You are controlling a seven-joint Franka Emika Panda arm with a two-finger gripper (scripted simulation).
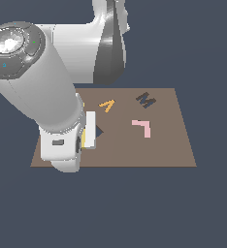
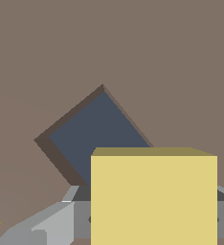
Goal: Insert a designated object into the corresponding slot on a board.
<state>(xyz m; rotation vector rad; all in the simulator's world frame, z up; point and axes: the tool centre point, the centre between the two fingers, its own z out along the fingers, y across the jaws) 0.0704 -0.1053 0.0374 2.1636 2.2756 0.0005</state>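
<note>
Yellow block (image 2: 153, 196): clamped in closed gripper (image 2: 147, 217), held above board (image 1: 159, 145), partly over diamond slot (image 2: 97, 131). Step: alignment. Next required: block turned to match slot, centred, lowered.

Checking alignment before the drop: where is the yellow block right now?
In the wrist view the yellow block sits in the pincer, overlapping one corner of the dark diamond slot in the brown board.
</note>
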